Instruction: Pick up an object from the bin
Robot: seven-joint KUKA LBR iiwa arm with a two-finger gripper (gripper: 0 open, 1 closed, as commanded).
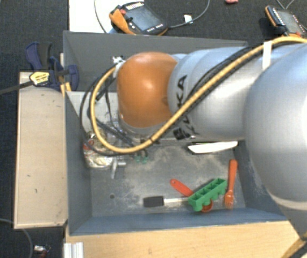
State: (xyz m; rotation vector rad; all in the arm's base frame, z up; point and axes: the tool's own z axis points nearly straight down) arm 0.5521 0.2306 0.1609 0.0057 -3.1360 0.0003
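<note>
My gripper (111, 133) hangs under the arm's orange cover, low in the bin's left part near the left wall. A crumpled shiny clear thing with red specks (95, 156) lies right beneath it against that wall. A small grey metal piece (116, 165) sits just to the right of the shiny thing. Whether anything is gripped is hidden by the cover and cables.
Along the front wall lie a white stick with a black end (161, 201), a green studded block (207, 193), a red-orange piece (181, 186) and an upright orange-handled tool (231, 184). A flat white strip (213, 147) lies under the arm. The arm covers the bin's back and right.
</note>
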